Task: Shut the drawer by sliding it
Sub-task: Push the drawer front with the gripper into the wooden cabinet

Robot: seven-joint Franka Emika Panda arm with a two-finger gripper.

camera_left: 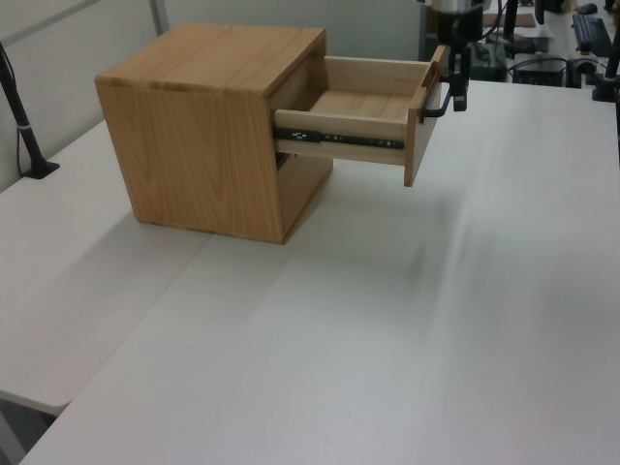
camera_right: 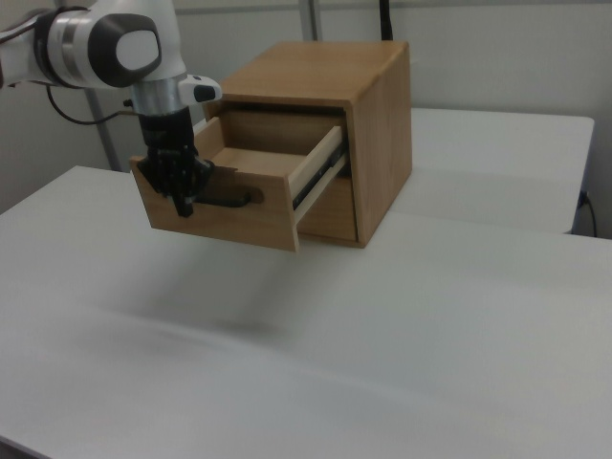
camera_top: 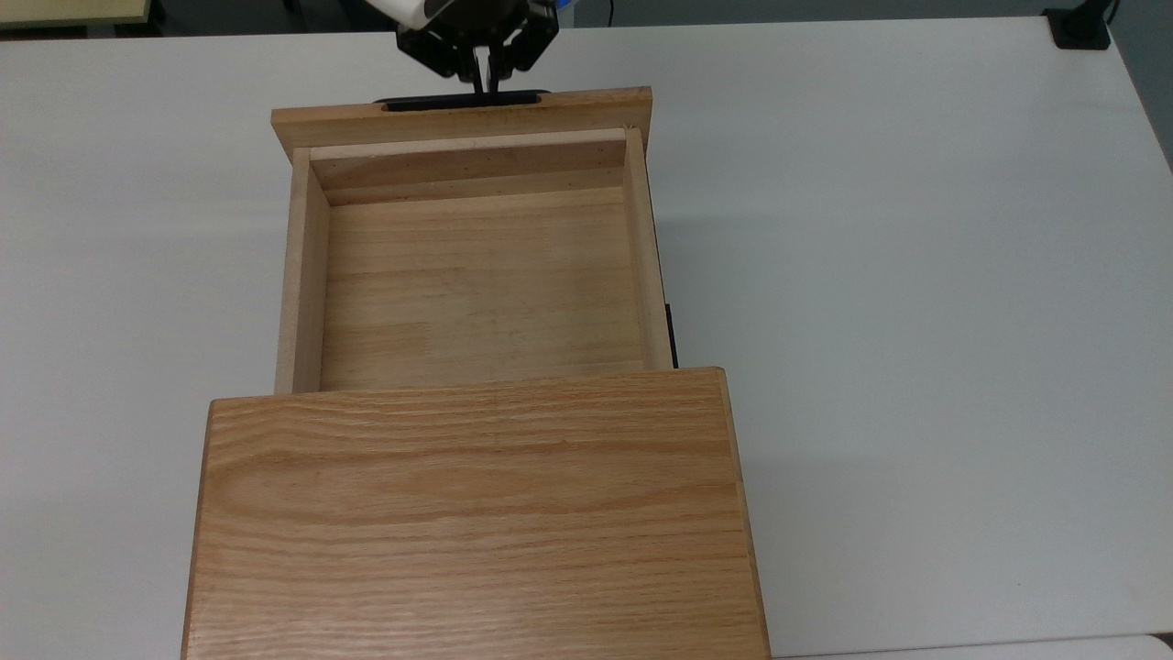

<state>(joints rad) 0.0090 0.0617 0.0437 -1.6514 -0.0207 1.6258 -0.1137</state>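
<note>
drawer (camera_top: pixel 476 284) | light wood, black bar handle | pulled fully open

The top view looks straight down on the counter (camera_top: pixel 916 275), while the left view and right view look obliquely from opposite sides, all sharing the open drawer (camera_top: pixel 476 284) and cabinet (camera_left: pixel 203 145).

The drawer (camera_left: pixel 360 114) was seen pulled well out of the cabinet (camera_left: pixel 208 126) on the white table (camera_left: pixel 387 329). The gripper (camera_left: pixel 457 82) was positioned against the black handle (camera_left: pixel 441 102).
</note>
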